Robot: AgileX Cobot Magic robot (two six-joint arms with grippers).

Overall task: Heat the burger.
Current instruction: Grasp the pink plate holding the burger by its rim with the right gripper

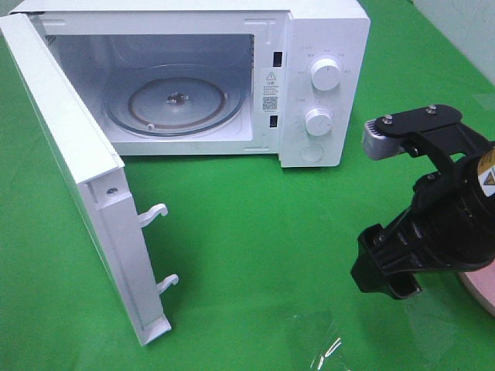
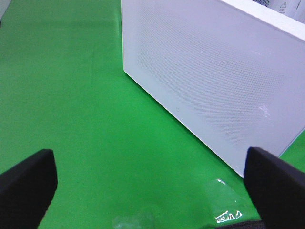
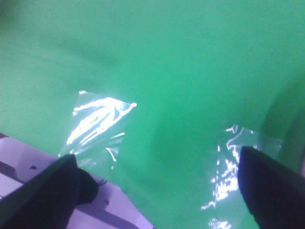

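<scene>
1. Microwave (image 1: 325,46) stands at the far side of the green cloth (image 1: 255,232). Its door (image 1: 85,193) is swung open toward the near left, and a glass turntable (image 1: 178,100) lies in the cavity.
2. On the panel right of the cavity, two white knobs (image 1: 325,75) sit one above the other.
3. Over the cloth on the right, nearer than the panel and apart from the microwave, hangs the right gripper (image 1: 377,205). Its claw is released, jaws spread wide with nothing between them.
4. Only its own wrist view shows the left gripper (image 2: 152,191). It too is released, fingers wide apart and holding nothing, and it faces the door's white dotted outer face.
5. At the right edge, the rim of a pink plate (image 1: 481,292) peeks out from under the right arm.
6. A patch of clear film (image 1: 325,344) glints on the near cloth.
7. No view shows the burger, so I cannot tell where it is.
</scene>
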